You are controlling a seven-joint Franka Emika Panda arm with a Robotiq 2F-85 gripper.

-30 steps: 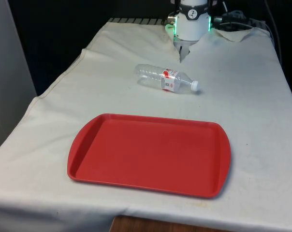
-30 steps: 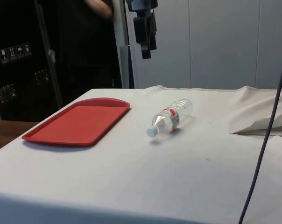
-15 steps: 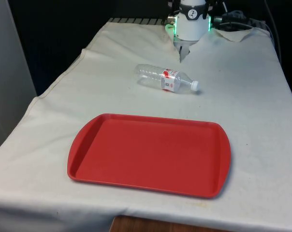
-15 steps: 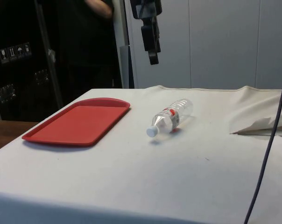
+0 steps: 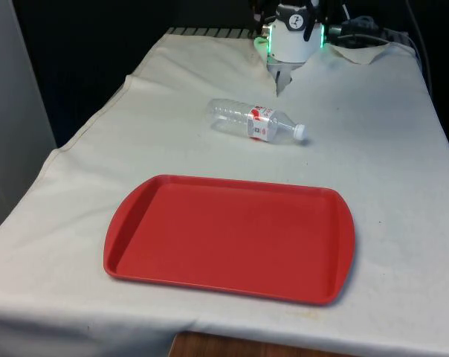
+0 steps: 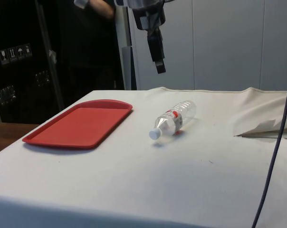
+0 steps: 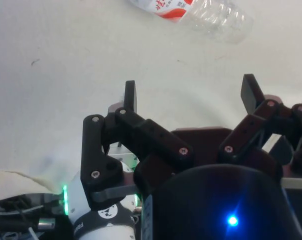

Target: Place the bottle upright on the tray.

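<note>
Plainly, the bottle (image 5: 256, 123) lies on its side on the worktop (image 5: 373, 149), beyond the tray's (image 5: 336, 245) far edge, so it must be lifted and stood up. The end effector (image 6: 160, 68) hangs above it, spread wide and empty, for the reach.

A clear plastic bottle (image 5: 257, 123) (image 6: 174, 118) (image 7: 201, 11) — red-and-white label, white cap — lies on its side on the tabletop (image 5: 373, 149), at the red tray's (image 5: 232, 238) (image 6: 79, 124) twelve o'clock in the front view, apart from it, cap toward three o'clock.
</note>
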